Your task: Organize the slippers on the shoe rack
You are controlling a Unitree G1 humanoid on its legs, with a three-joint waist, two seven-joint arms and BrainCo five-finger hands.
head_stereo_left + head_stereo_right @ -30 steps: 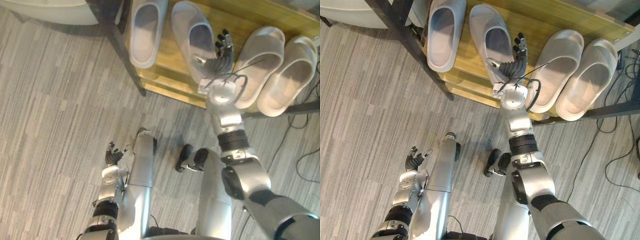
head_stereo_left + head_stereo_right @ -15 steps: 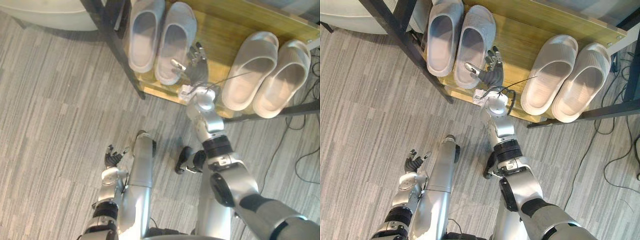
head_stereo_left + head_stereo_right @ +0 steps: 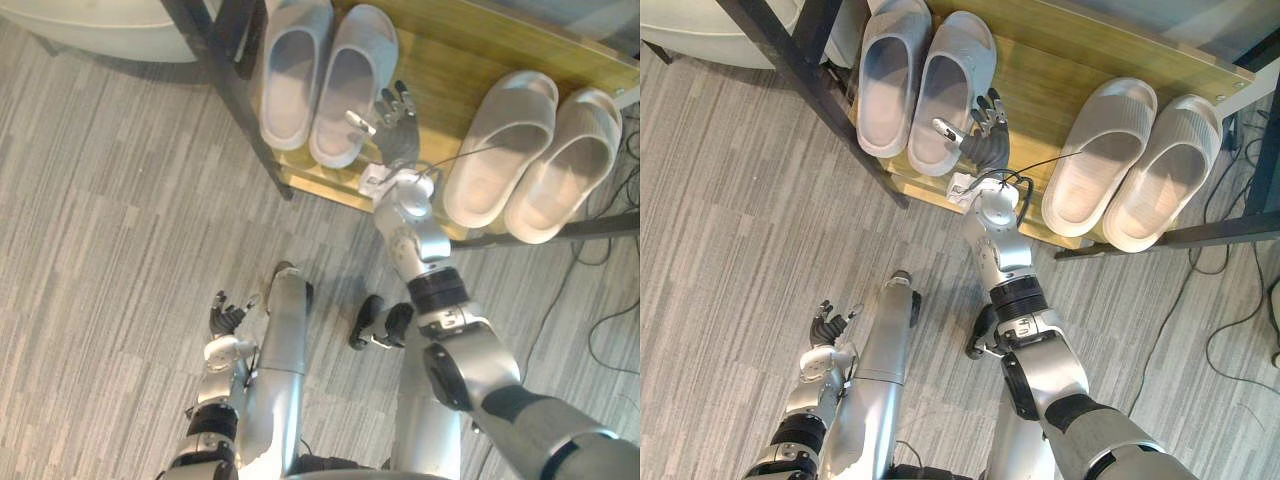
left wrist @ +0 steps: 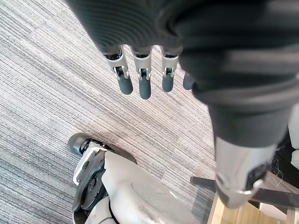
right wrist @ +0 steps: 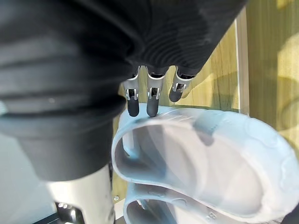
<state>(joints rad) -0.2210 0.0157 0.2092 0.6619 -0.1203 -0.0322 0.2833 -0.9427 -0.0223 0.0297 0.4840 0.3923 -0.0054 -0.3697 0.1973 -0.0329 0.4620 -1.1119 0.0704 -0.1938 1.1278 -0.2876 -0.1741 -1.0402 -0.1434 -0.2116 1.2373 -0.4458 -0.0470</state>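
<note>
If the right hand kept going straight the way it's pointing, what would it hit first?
Likely nothing: the right hand points along the bare shelf between the grey slipper and the beige pair. It sits close by that slipper's side; depth is unclear.

Both eye views look steeply down from the head, sharing the shoe rack (image 3: 1040, 70) and floor (image 3: 100, 200). Each wrist view looks closely along its hand: left hand (image 4: 144, 79) toward the floor, right hand (image 5: 153, 100) toward a grey slipper (image 5: 196, 158).

Toe of the left grey slipper (image 3: 290, 75) (shoe rack (image 3: 452, 48) too) beyond the top edge
</note>
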